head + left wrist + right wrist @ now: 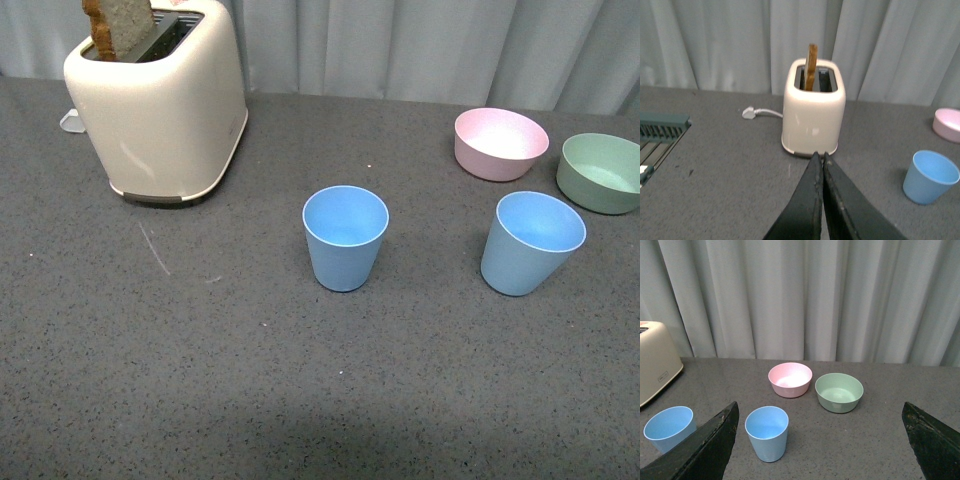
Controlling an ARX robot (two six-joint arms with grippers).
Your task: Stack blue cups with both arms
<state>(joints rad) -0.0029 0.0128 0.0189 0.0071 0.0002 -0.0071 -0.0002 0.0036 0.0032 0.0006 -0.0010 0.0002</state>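
Gripper jaws on the left gripper (820, 156) are pressed together with nothing between them, pointing toward the toaster (160, 105), while the right gripper (819, 406) is spread wide and empty, facing the bowls; neither arm shows in the front view. Both blue cups stand upright and mouth-up on the counter (200, 380), well apart from each other. The centre cup (345, 238) is in open space right of the toaster. The right-hand cup (532, 243) is just in front of the pink bowl (501, 143) and the green bowl (603, 172), near both but touching neither. Nothing is lifted yet, so the step in hand looks like the reach and first grasp. A sound way would be for the right gripper to take the right-hand cup, since it is open and roughly lined up with it, coming from the near side so the fingers stay clear of the bowls. The walls taper and look smooth, so a squeeze low down may push the cup out of the grip; a hold high on the body, or over the rim, should sit firmer. The left gripper must part its jaws first, then steady the centre cup so it neither skates nor tips when the other is lowered straight into it.
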